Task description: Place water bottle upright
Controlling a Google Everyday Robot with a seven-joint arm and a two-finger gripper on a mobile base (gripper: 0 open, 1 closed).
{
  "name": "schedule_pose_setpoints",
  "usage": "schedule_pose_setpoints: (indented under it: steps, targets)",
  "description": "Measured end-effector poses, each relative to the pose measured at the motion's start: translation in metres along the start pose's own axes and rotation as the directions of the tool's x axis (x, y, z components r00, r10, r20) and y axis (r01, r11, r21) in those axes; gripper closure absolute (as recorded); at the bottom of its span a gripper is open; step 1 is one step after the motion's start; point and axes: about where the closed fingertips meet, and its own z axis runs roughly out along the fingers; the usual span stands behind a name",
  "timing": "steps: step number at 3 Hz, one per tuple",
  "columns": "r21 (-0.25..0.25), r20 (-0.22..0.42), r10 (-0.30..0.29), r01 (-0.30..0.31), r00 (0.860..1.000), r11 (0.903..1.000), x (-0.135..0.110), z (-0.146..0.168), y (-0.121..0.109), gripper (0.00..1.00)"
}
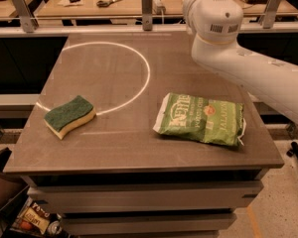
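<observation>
No water bottle anywhere I can see; not beside the chip bag, not on the table around it; the gripper is hidden behind the wrist, so can't tell its jaws; only the arm shows, behind the bag; sponge well left of it. Risk, I'd guess: a bottle set down unseen lands on the bag and topples.

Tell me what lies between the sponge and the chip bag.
In the camera view, only bare tabletop crossed by the white circle line separates sponge and chip bag. The end effector is hidden behind the wrist.
</observation>
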Motion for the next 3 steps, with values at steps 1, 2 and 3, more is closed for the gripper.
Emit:
schedule_pose_setpoints:
  steps: [1,2,3]
  targets:
    - [-0.009,-0.005,0.072,-0.072,0.997,0.9973,0.017,0.007,0.006,1.00]
    - [-0.010,-0.015,0.136,-0.136,0.991,0.9906,0.032,0.012,0.016,1.00]
    - [-0.009,-0.022,0.193,-0.193,0.981,0.9811,0.043,0.015,0.024,1.00]
